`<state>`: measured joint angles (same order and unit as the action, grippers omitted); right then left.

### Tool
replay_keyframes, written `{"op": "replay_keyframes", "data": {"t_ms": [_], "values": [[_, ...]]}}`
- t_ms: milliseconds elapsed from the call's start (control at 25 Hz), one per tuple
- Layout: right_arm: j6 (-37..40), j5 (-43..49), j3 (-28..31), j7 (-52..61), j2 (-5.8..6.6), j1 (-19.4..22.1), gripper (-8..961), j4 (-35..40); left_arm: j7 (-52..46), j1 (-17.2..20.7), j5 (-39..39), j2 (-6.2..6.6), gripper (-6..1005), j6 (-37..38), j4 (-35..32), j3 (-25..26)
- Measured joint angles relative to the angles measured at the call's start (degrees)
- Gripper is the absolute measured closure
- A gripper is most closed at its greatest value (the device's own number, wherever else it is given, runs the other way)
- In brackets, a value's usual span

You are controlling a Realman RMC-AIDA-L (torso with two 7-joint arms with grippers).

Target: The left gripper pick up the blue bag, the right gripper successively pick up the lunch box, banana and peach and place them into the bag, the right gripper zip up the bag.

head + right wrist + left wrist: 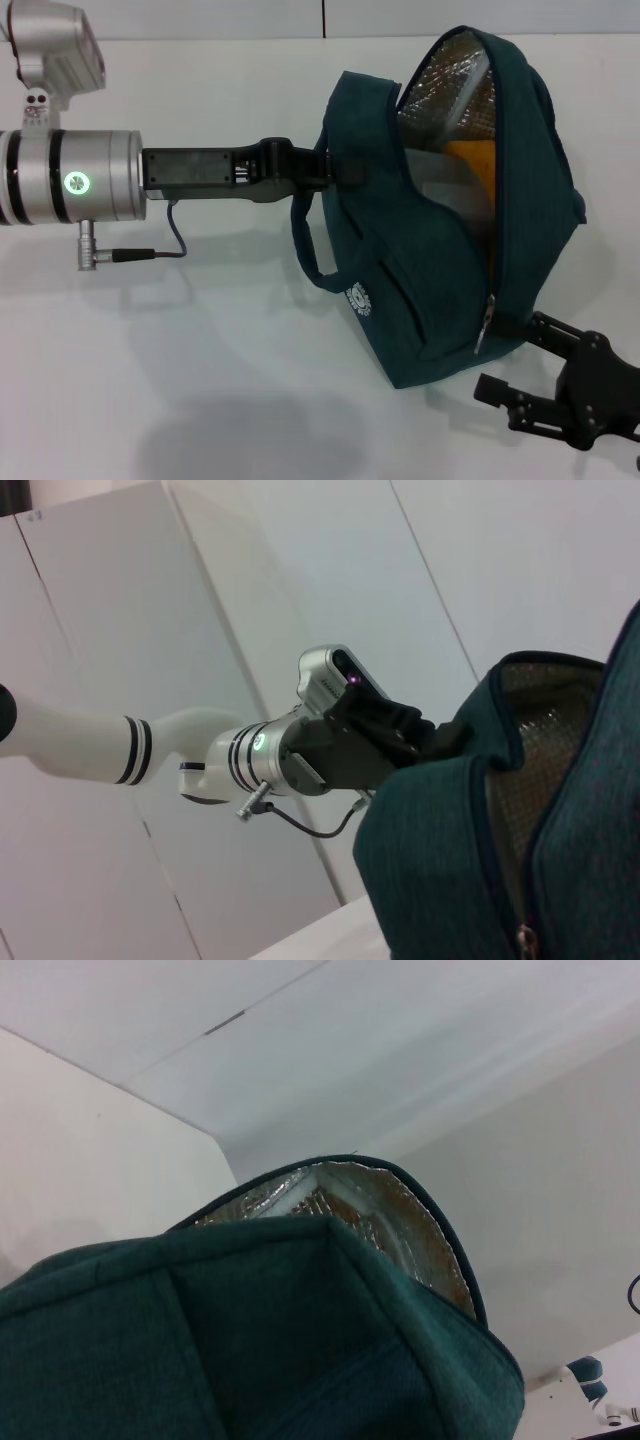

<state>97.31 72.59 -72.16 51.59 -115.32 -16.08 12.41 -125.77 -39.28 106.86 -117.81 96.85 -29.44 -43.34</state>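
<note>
Your left gripper (325, 165) reaches in from the left and is clamped on the upper edge of the blue bag (420, 290), holding it as it stands on the white table (150, 350). Its fingertips are buried in the fabric, so you see only the black body behind them.

Markings: a small white round logo (360, 298) sits on the bag's front panel, too small to read. No other writing is legible. A green ring light (77, 183) glows on the left arm's silver wrist.

The bag's mouth is open at the top, showing the silver foil lining (455, 85). Inside, an orange-yellow shape (472, 165) shows behind a pale clear edge (445, 185); you cannot tell for certain which item either is, and most of the contents are hidden by the bag wall. The peach is not to be made out.

The zipper runs down the bag's right side, shut at the lower part, with the metal pull (485, 328) hanging near the bottom.

Your right gripper (520, 365) sits at the lower right, just beside the bag's bottom corner, fingers spread apart, holding nothing. One finger lies close to the zipper pull; contact cannot be confirmed. Its arm is cut off by the frame edge.

The left wrist view shows teal fabric and foil rim (340, 1195) against white surroundings.
</note>
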Motion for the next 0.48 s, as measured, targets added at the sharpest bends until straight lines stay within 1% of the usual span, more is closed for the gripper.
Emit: {"op": "replay_keyframes", "data": {"t_ms": [320,480], "values": [[-0.8,0.3,-0.8,0.3,-0.2,-2.8,130,-0.4,0.0,0.0,0.0,0.05,962,0.0,0.0,-0.1],[-0.9,0.3,-1.4,0.4,-0.23,-3.2,131,-0.5,0.0,0.0,0.0,0.12,962,0.0,0.0,0.0]]}}
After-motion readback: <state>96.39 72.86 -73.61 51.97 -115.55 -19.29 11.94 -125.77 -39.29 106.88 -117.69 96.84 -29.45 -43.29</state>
